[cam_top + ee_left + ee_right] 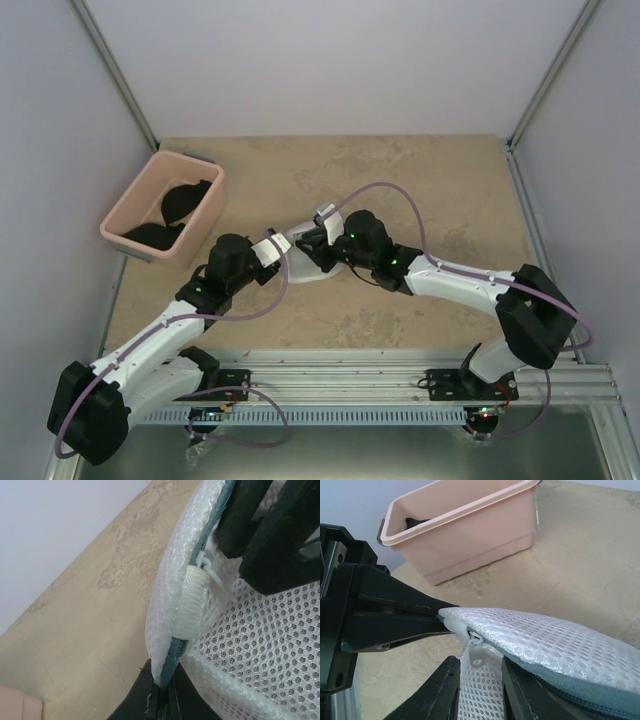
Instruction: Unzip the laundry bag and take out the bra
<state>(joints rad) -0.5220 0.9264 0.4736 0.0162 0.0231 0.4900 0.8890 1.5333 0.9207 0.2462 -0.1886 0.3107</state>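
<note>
The white mesh laundry bag (300, 268) lies mid-table between both arms. My left gripper (164, 687) is shut on the bag's edge, pinching the mesh and the grey-blue zipper rim (176, 652). In the top view that gripper (287, 246) reaches in from the left. My right gripper (480, 667) is open, its two black fingers (437, 692) on either side of the white plastic zipper pull (476, 652), which hangs free between the tips. The zipper looks shut along the rim (580, 692). The bra is hidden.
A pink plastic bin (165, 205) stands at the back left with black garments (180, 205) inside; it also shows behind the bag in the right wrist view (470, 527). Tan tabletop (440, 190) surrounds the bag, with grey walls beyond.
</note>
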